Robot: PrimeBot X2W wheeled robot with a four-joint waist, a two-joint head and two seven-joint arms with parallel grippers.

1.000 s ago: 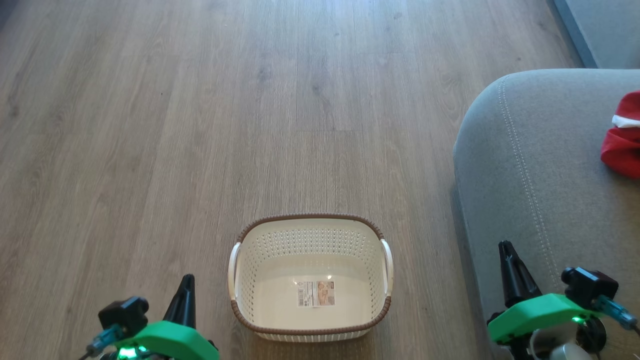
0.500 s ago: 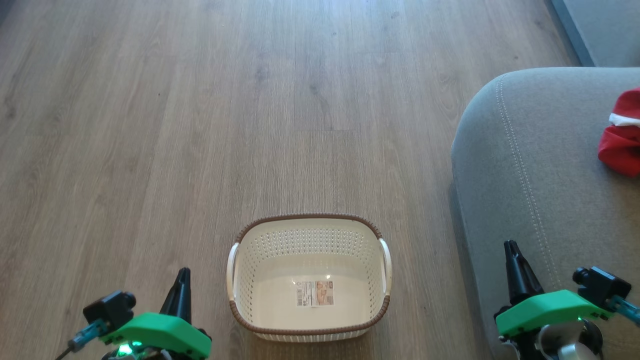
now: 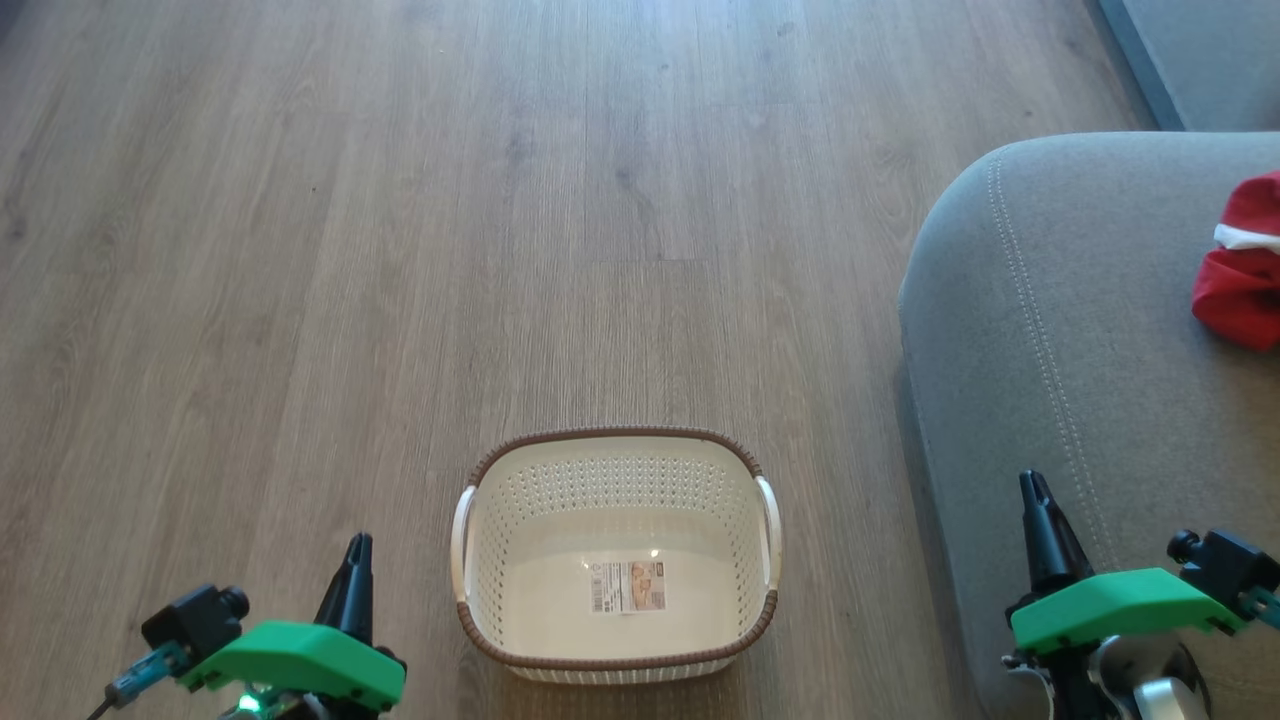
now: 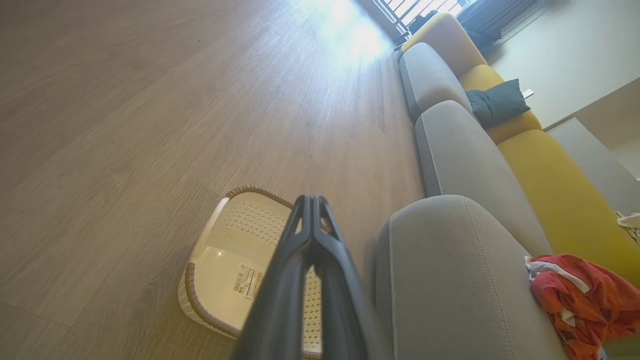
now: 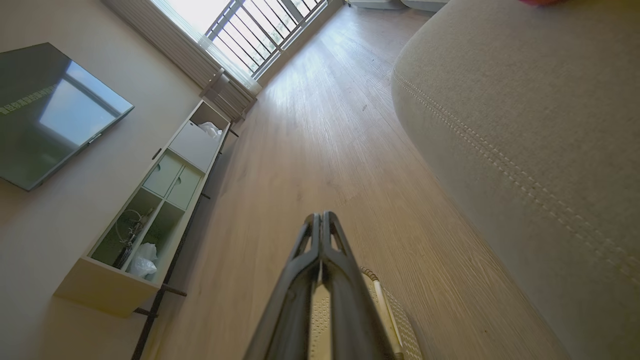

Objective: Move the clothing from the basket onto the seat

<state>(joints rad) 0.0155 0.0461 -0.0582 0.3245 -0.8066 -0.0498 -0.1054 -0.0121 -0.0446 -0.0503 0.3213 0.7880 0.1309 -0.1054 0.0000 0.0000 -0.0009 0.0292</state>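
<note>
1. A small rectangular cream-white plastic basket [image 3: 615, 485], with perforated sides and a brown woven-look rim, is seen standing on the wooden plank floor [image 3: 400, 250], between the two grippers.
2. On its bare bottom a paper label sticker [image 3: 628, 586] is seen.
3. A large grey fabric-upholstered seat [image 3: 1060, 330], with a rounded corner and light double stitching, is placed to the right of the basket, apart from it.
4. The soft bright red clothing [image 3: 1240, 280] with white trim is laid crumpled on the seat, well apart from the basket.
5. The left gripper [image 3: 356, 545] is held over the floor, left of the basket; its jaws are clenched together on nothing.
6. The right gripper [image 3: 1032, 485] is held over the near part of the seat; its jaws are likewise pressed together, with nothing grasped.
</note>
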